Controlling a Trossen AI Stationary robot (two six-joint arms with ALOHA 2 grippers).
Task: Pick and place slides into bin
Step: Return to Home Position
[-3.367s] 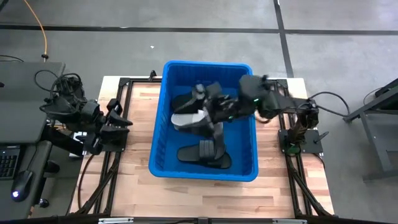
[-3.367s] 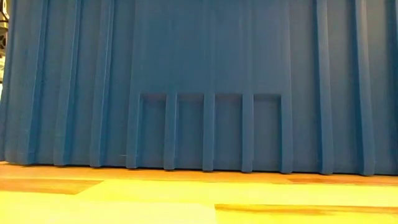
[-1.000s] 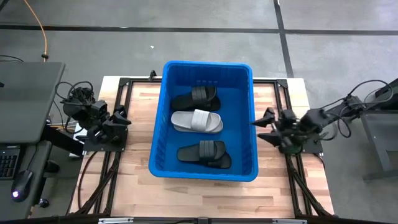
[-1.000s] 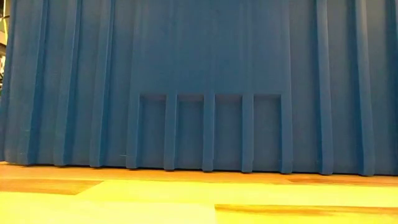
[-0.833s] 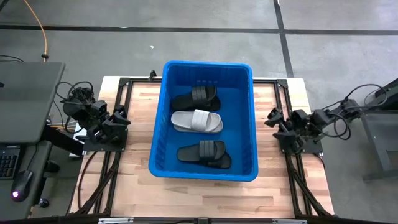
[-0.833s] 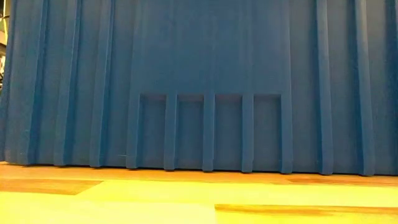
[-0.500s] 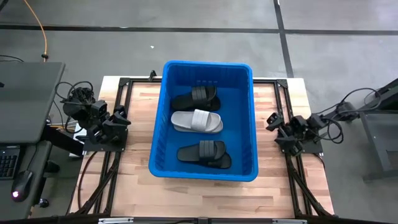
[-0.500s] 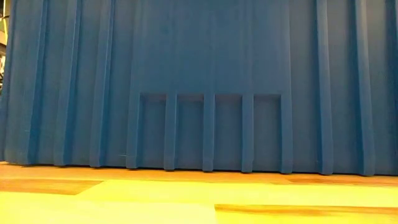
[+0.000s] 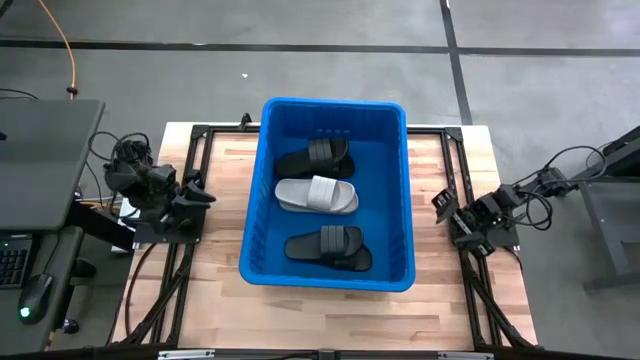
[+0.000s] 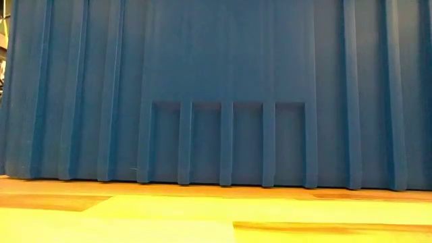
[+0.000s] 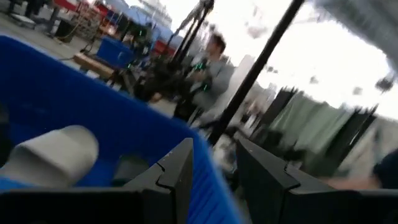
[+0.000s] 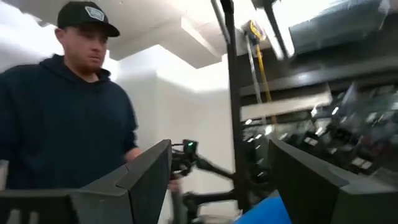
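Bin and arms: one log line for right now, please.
bin: holds three pairs of slides, two black, one grey | left gripper: open, empty, outside bin | right gripper: open, empty, outside bin

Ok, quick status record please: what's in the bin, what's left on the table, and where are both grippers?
bin: blue, centre of table
in bin, high view top to bottom: top black slide pair, light grey slide pair, bottom black slide pair
slides on table: none visible
left gripper: open, empty, at table's left edge, outside bin
right gripper: open, empty, at table's right edge
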